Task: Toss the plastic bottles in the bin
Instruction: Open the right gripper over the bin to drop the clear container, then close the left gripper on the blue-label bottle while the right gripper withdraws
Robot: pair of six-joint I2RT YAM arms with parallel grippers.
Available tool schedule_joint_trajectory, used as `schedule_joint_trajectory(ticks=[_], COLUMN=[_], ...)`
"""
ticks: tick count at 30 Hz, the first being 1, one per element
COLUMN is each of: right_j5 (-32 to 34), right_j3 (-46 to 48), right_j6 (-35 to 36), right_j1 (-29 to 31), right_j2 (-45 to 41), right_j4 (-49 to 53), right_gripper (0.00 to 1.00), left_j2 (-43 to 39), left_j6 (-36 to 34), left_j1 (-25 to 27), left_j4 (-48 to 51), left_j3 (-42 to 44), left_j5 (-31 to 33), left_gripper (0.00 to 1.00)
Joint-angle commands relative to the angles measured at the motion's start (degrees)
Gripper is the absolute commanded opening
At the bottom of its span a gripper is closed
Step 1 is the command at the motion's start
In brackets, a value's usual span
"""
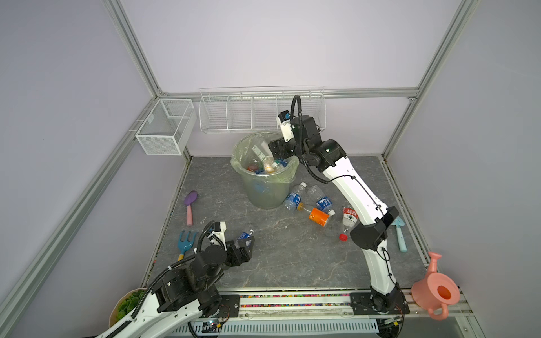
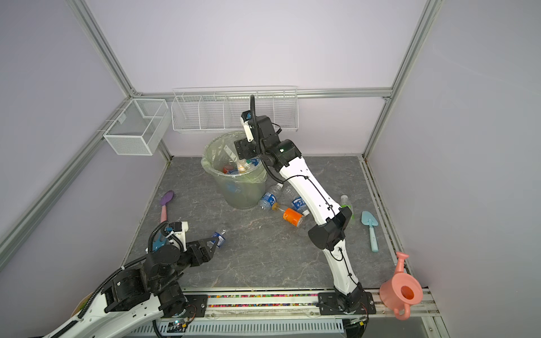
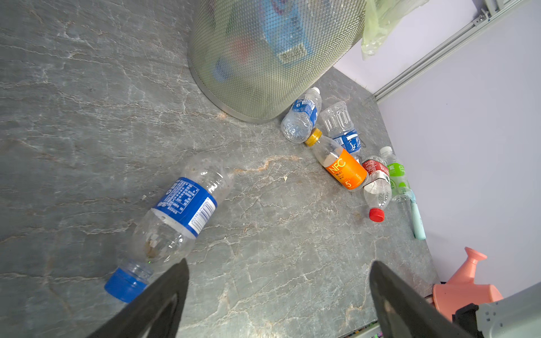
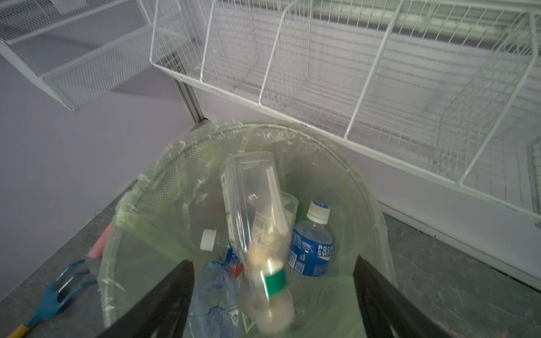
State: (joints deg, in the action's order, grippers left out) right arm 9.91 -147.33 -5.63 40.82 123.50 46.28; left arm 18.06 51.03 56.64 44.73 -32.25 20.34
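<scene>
Plastic bottles (image 3: pixel 181 210): six on the table (image 3: pixel 87 117), more in one bin (image 1: pixel 265 187); left pincer (image 3: pixel 279 262) and right pincer (image 4: pixel 274 260) both apart.

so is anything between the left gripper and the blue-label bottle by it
Nothing visible. The left gripper is open right at the neck of the bottle, bare table around. The bottle lies beside the jaws, not between them.

**Two arms, white shells on black joints.**
Left arm (image 1: pixel 172 314) and right arm (image 1: pixel 345 190) alike: smooth white link covers dotted with small screws, joined by boxy black housings. A black ribbed cable (image 1: pixel 297 96) arches off each wrist, and thin black wires run along the white links. Each has a white wrist camera (image 1: pixel 286 130), black tapered fingers (image 3: pixel 164 298) and a black screwed base plate (image 1: pixel 358 303).
</scene>
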Motion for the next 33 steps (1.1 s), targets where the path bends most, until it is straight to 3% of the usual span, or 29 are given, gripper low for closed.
schedule_joint_trajectory(ticks=[1,11,22,30,33], right_j5=[1.1,1.3,3.0,4.2,4.8], right_j3=[2.1,18.6,53.0,76.1,81.5], right_j6=[0.3,1.3,-0.6,-4.6,-6.1], right_j1=[0.8,2.8,3.1,3.2,3.2], right_j2=[-7.6,-24.6,-48.8,-61.2,-64.2], right_j4=[-2.2,-7.9,-17.0,-18.1,-17.2], right_gripper=[0.88,0.88,0.88,0.88,0.88], left_j2=[-0.7,4.7,15.1,22.7,27.9], left_j6=[1.5,2.0,0.7,-5.7,-7.4], left_j1=[0.1,0.2,-1.7,-17.3,-20.7], left_j4=[2.1,0.8,-1.8,-11.5,-14.2], left_j3=[0.3,0.4,-0.3,1.0,1.0], left_j5=[1.6,2.7,1.6,-13.8,-17.4], left_gripper=[0.95,0.98,1.00,1.00,0.99])
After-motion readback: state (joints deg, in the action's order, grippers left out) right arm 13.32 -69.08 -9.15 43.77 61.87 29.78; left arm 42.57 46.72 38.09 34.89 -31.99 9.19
